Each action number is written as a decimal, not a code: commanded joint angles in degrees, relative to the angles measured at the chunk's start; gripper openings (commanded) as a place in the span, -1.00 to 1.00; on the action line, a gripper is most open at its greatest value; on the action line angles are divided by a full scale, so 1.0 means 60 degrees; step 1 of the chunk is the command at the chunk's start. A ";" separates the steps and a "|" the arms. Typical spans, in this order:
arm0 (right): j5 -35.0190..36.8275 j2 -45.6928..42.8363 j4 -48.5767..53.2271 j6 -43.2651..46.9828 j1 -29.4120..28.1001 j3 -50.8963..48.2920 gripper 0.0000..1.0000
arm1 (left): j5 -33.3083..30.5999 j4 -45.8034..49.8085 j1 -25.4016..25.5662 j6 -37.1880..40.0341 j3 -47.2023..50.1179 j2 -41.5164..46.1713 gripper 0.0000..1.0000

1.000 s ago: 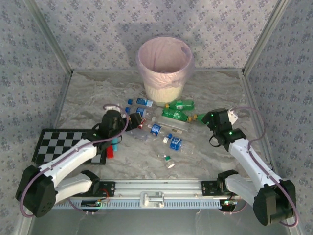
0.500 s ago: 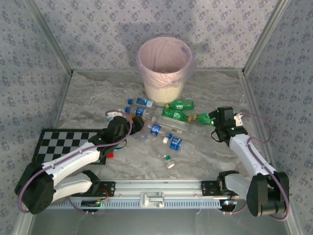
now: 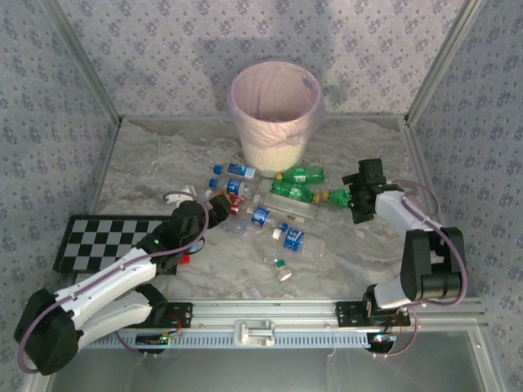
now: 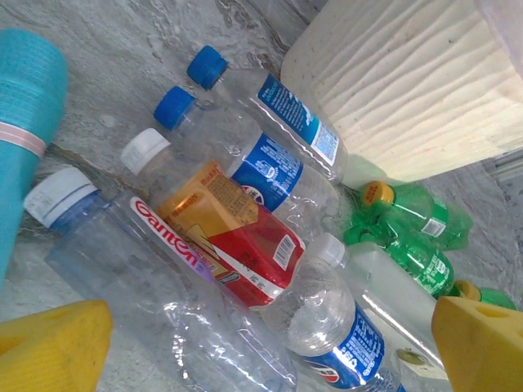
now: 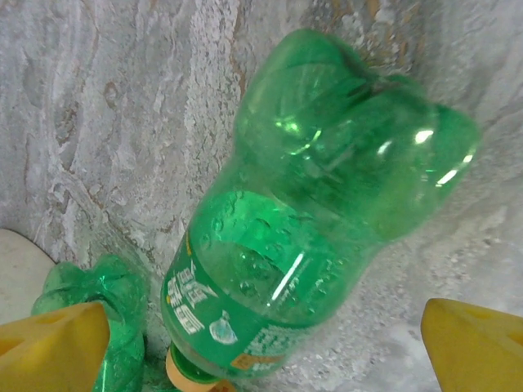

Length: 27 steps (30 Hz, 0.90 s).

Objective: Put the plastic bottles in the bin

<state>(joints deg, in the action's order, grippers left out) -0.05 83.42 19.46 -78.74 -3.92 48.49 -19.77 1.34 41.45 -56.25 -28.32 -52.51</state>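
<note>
green bottle, lying between spread right pincer tips

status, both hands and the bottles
Left hand open, over the red-labelled bottle. Right hand open, over a green bottle. Bottles on the table, short of the bin. Teal rolled cloth beside the pile.

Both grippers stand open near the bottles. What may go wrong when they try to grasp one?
1. The right gripper has its open jaws either side of a smooth, rounded green plastic bottle lying on its side. When squeezed, it may squirt out.
2. The left gripper faces a red-labelled clear bottle pressed among blue-labelled clear bottles. Closing may catch two of them or scatter them.
</note>
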 commanded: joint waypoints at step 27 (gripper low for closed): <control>-0.0149 0.0878 -0.0297 -0.0288 0.0278 0.0147 0.27 | -0.1166 0.0741 0.0079 -0.0357 0.0299 0.1014 1.00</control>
<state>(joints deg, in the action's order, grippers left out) -3.20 91.33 15.64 -81.58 -2.68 50.04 -24.64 5.02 41.65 -58.19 -26.65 -47.33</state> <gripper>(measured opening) 0.646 0.999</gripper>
